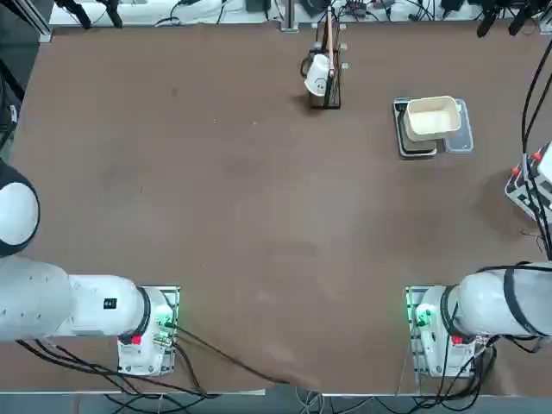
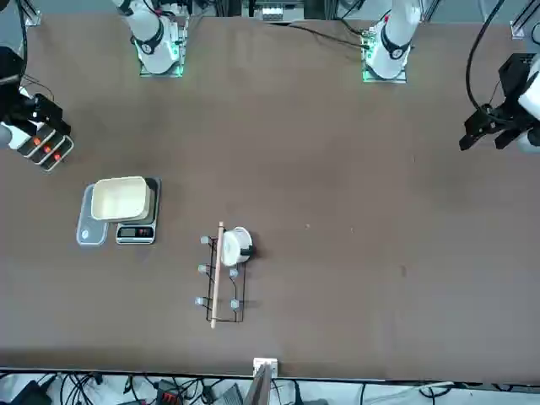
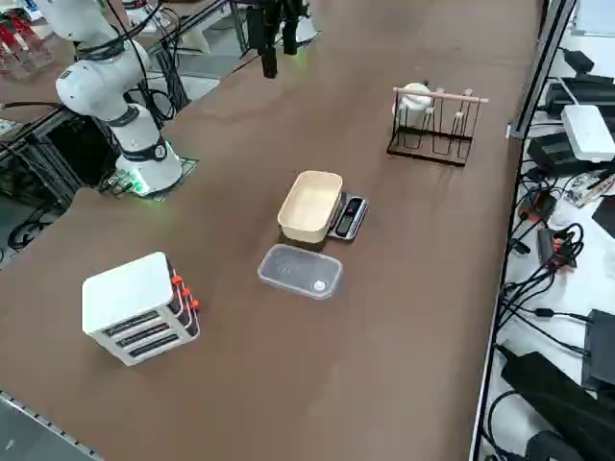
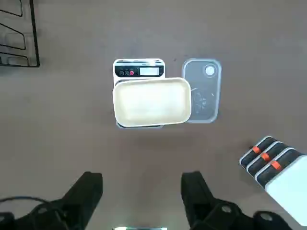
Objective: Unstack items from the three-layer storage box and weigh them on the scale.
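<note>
From overhead I can't see my right gripper itself, only the white arm; the scale [image 1: 416, 138] lies on the brown table [image 1: 216, 216] with a cream rectangular tub [image 1: 432, 117] on it, and the three-layer storage box [image 1: 528, 181] shows only partly at the table's edge. In the front view my right gripper [image 2: 34, 114] partly hides the storage box [image 2: 46, 150], whose orange tabs peek out beneath it. From the right side the box [image 3: 139, 307] is a smooth white block with three dark drawer fronts and orange handles; a clear plastic lid [image 3: 300, 271] lies flat between it and the tub [image 3: 310, 206]. At my wrist the right gripper [image 4: 141, 191] is spread wide, black fingers [image 4: 88, 189] holding and touching nothing; the scale [image 4: 139, 71], thin with a display strip, sits ahead of it, the box [image 4: 276, 165] off to one side. I see several items on the table.
</note>
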